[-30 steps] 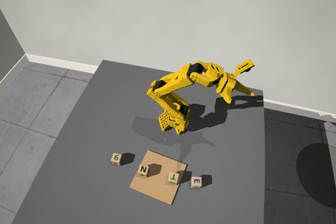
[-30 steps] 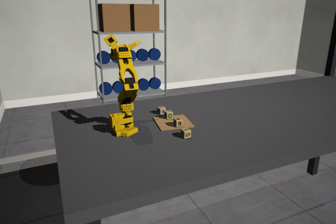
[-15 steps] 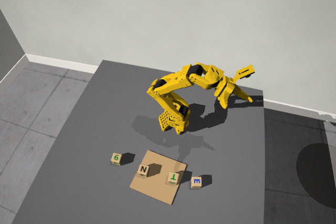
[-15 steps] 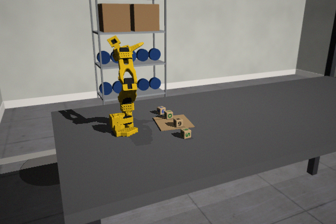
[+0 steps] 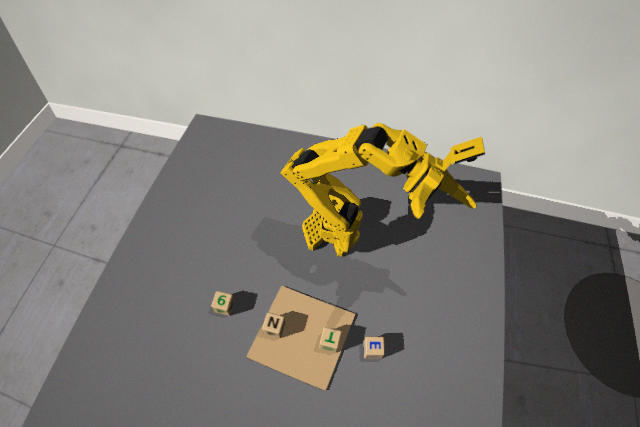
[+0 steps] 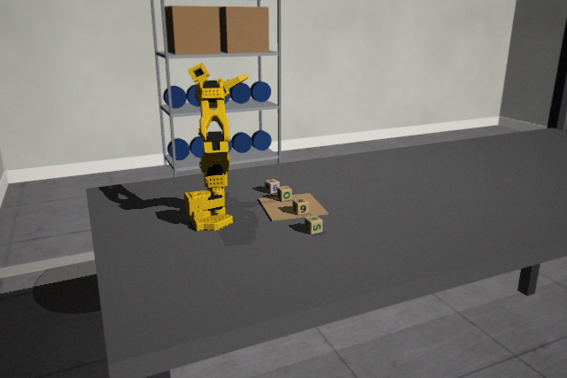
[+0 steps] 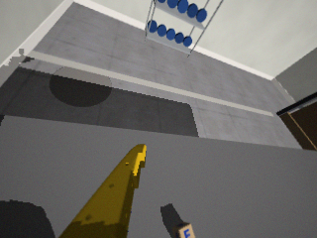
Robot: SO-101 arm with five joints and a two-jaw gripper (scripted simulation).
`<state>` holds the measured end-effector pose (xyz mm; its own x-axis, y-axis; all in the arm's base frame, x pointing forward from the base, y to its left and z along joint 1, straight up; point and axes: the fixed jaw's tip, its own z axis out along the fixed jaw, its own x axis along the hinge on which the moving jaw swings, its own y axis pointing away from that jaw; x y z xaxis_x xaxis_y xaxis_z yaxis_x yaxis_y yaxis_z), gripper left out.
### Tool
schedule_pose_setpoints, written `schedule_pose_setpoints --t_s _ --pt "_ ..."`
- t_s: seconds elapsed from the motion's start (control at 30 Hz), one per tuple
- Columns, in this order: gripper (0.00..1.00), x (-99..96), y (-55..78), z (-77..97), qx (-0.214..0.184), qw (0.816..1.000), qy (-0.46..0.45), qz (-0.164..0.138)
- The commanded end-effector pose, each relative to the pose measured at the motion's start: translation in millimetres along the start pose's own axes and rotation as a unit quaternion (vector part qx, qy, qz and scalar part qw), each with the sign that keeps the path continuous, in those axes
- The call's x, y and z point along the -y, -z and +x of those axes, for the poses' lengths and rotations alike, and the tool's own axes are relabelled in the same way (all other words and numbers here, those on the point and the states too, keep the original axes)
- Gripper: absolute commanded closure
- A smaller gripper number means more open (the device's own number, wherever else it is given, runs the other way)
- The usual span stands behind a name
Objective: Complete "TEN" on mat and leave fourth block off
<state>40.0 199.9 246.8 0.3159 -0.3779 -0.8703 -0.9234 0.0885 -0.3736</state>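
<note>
Tool (image 5: pixel 444 205), the yellow two-finger end of the small arm, is being held wide apart with nothing between its fingers, raised well above the dark grey tabletop (image 5: pixel 155 277) and off to one side of the arm's base, well apart from every block.

Task's thing: the small wooden cube with a blue E on top (image 5: pixel 373 346) is sitting on the tabletop just beside the edge of the tan square cardboard mat (image 5: pixel 305 365), off it, next to the wooden cube with a green T (image 5: pixel 329 339). The wooden cube with a black N (image 5: pixel 272 324) is also sitting on the mat, with a gap between it and the T cube. The wooden cube with a green 6 or 9 (image 5: pixel 221 301) is lying off the mat on the far side of the N cube.

Judged step: the reach toward the E cube. To be done well, the tool should be brought down square over the cube, fingers straddling two opposite faces, so that the T cube is not being nudged. The E should then be set in the gap, kept on top and turned upright for the base-side reader.

Writing read: top faces N, T, E and 6 or 9. In the exterior view, side faces are showing 6, O, 9 and S.
</note>
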Motion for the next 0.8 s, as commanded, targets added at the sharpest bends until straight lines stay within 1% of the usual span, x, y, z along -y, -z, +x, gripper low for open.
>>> schedule_pose_setpoints --t_s 0.0,0.23,0.53,0.77 --pt "0.00 9.8 6.6 -5.0 0.012 1.000 -0.012 0.023" --pt "0.00 10.9 6.4 -3.6 0.009 1.000 -0.015 0.026" --pt "0.00 23.0 5.2 12.4 -0.032 0.997 -0.040 0.054" --pt "0.00 24.0 5.2 13.9 -0.036 0.997 -0.043 0.056"
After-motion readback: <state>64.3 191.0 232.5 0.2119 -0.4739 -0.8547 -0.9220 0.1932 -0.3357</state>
